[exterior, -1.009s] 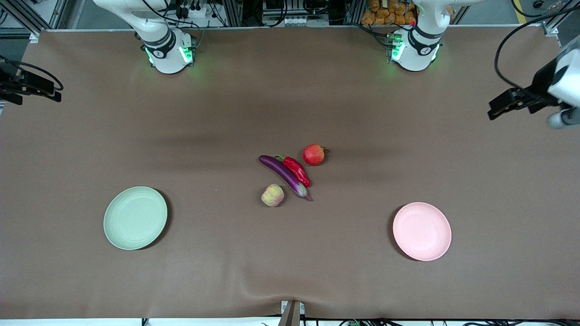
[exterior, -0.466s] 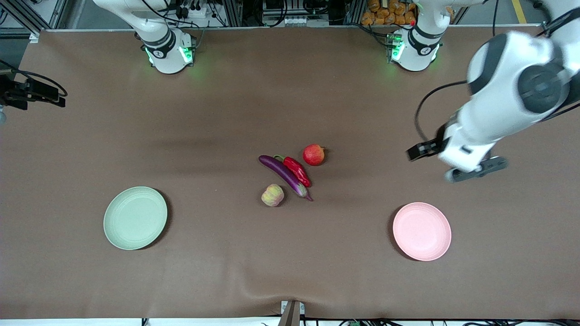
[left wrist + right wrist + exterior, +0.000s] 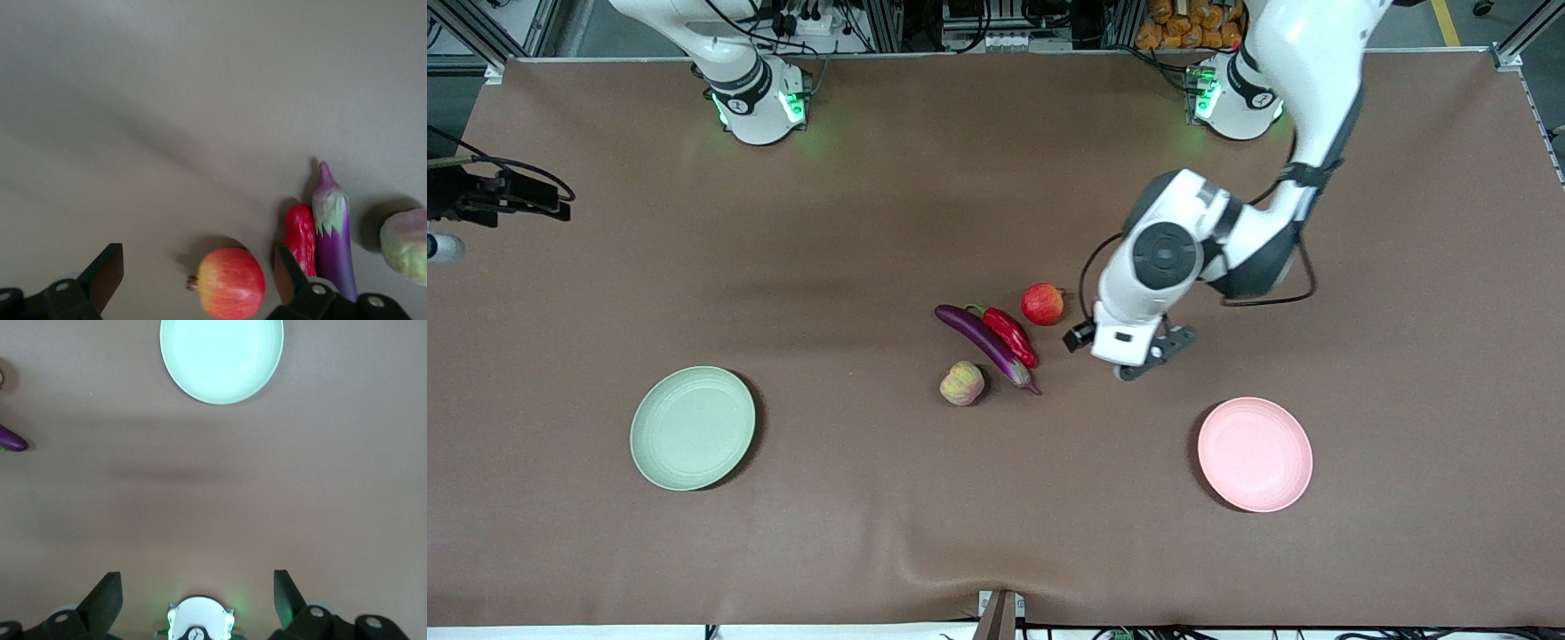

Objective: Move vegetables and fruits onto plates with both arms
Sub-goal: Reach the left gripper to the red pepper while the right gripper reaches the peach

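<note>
1. My left arm has swung in fast from its end of the desk, and in a second the left end effector (image 3: 1104, 348) has gone from the desk's edge to the middle, just beside the produce cluster, on the side toward the pink plate.
2. Its fingers (image 3: 107, 273) stand wide apart with nothing between them; in the left wrist view the pomegranate (image 3: 230, 283) sits framed in the gap, so I judge that fruit is the first pick.
3. Nothing on the desk has moved: the pomegranate (image 3: 1042, 304) lies farthest from the front camera, the chili pepper (image 3: 1009, 334) and the eggplant (image 3: 983, 342) lie side by side touching, and the ribbed fruit (image 3: 962, 383) sits nearest the camera, just beside the eggplant.
4. Both plates are bare: the green plate (image 3: 692, 428) toward the right arm's end, the pink plate (image 3: 1255, 453) toward the left arm's end, each well apart from the cluster. So the transfer has not begun; this is the approach.
5. Pose: the left arm reaches out from its base, elbow bent, wrist pointing down at the desk.
6. The right end effector (image 3: 525, 197) waits at its own desk edge, drifting only slightly inward, fingers (image 3: 107, 597) apart and empty, with the green plate in its wrist view.
</note>
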